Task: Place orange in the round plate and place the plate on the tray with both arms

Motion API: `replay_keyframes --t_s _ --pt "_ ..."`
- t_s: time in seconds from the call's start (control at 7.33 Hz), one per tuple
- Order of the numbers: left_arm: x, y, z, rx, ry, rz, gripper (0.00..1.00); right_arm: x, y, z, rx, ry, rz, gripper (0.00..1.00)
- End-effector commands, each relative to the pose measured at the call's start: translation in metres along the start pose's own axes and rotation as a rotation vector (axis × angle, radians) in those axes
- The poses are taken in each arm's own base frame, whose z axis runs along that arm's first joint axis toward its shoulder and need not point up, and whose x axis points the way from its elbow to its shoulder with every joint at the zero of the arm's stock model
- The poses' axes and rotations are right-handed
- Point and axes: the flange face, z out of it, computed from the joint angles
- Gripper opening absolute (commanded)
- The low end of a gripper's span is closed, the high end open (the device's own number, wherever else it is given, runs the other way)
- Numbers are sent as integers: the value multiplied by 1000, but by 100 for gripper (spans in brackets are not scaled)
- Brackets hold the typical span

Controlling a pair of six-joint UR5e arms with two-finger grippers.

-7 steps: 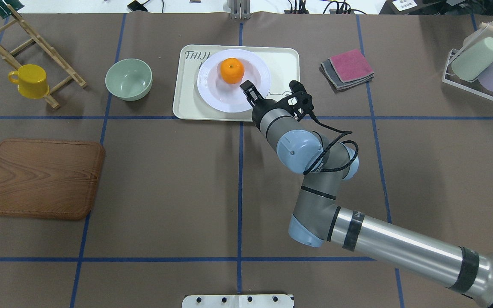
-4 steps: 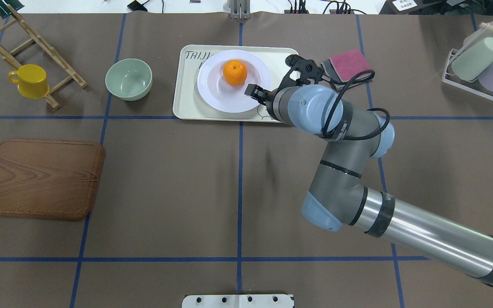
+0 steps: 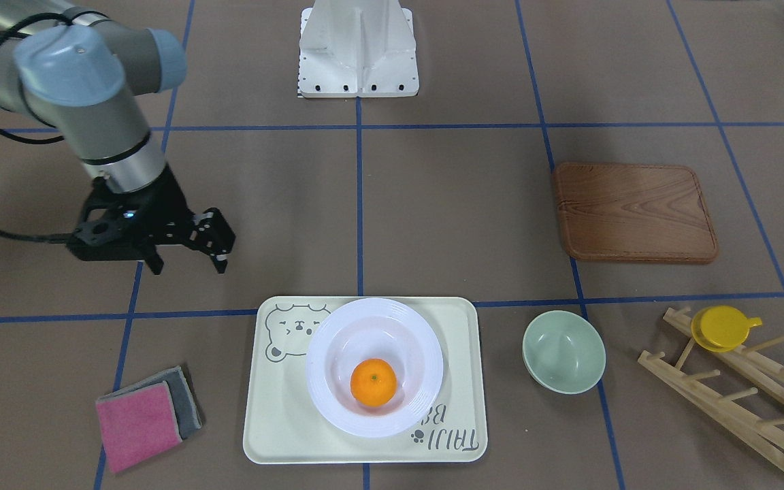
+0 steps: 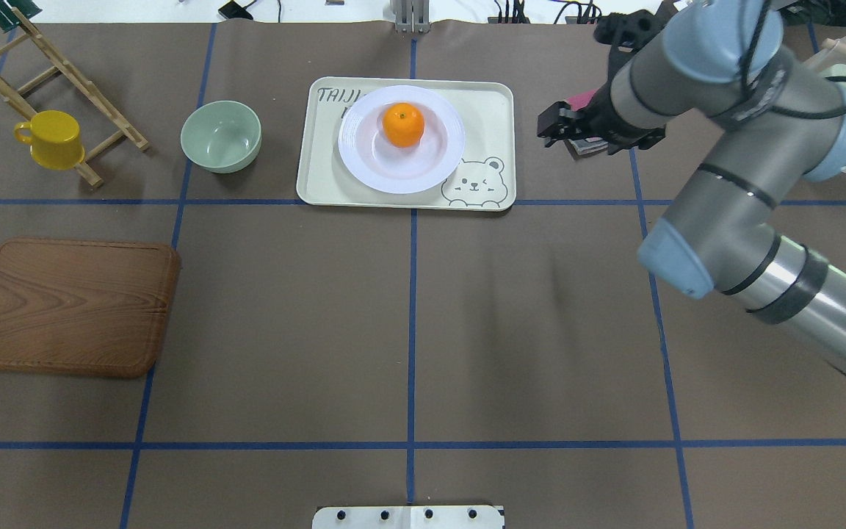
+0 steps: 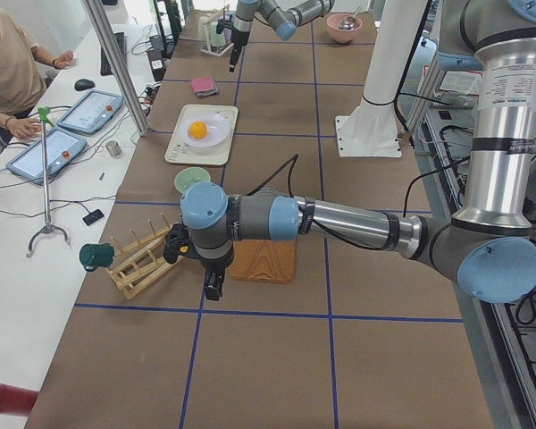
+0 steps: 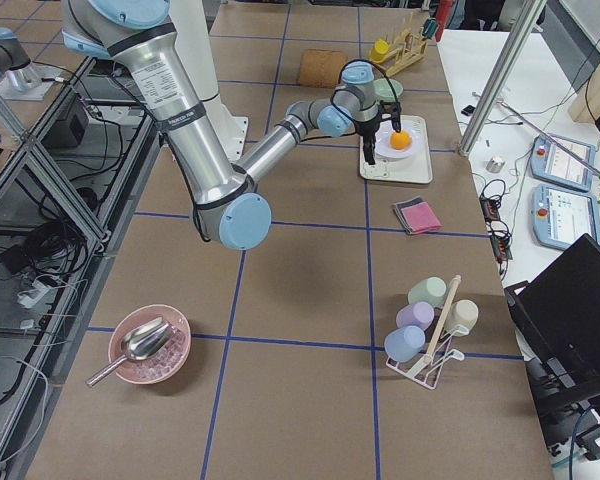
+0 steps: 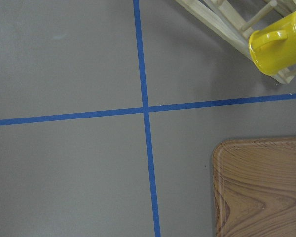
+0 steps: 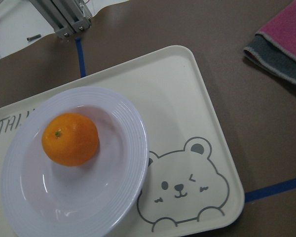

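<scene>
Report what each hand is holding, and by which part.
The right hand is open and holds nothing; the round plate with the orange sits free on the tray. The left hand is open and holds nothing either.

A brown-covered bench [image 4: 283,316] is divided into squares by blue tape [image 4: 411,294]. Along its far side a white side table [image 5: 18,295] is set, with tablets [image 5: 50,154] and an aluminium post [image 5: 118,67].

tray [image 4: 493,110] lettering half under round plate [image 4: 350,139], left end effector [image 5: 213,292] open and empty
</scene>
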Motion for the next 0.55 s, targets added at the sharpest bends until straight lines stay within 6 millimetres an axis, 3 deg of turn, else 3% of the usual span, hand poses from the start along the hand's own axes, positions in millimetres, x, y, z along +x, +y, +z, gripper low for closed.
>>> replay_keyframes --t_s 0.0,0.14,0.41 --pt "-3 6 4 16 -7 25 100 127 -29 -32 -61 2 -177 100" --pt "-3 7 4 15 -8 25 100 190 -30 -39 -75 29 -266 100" --pt "-3 7 7 4 -8 11 100 295 -15 -53 -101 90 -412 100"
